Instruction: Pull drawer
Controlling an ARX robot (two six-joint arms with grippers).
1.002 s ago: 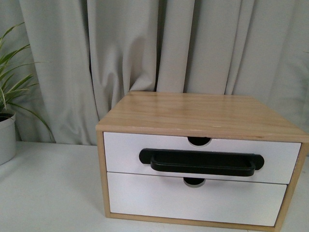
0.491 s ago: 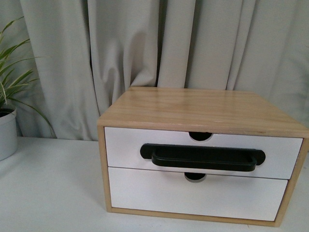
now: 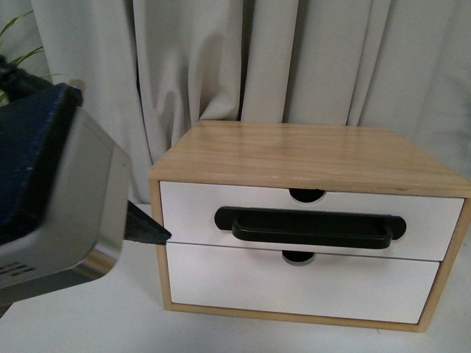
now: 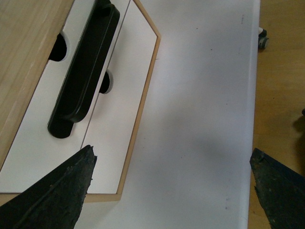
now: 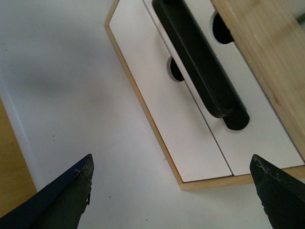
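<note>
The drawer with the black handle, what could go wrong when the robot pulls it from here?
The left claw hangs open by the left corner of the cabinet, off the handle; closing in, it might strike the wood frame. The cabinet looks unsecured on the table, so pulling the drawer may drag the whole box instead.

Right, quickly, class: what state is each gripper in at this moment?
Left gripper: open, holding nothing.
Right gripper: open, holding nothing.
</note>
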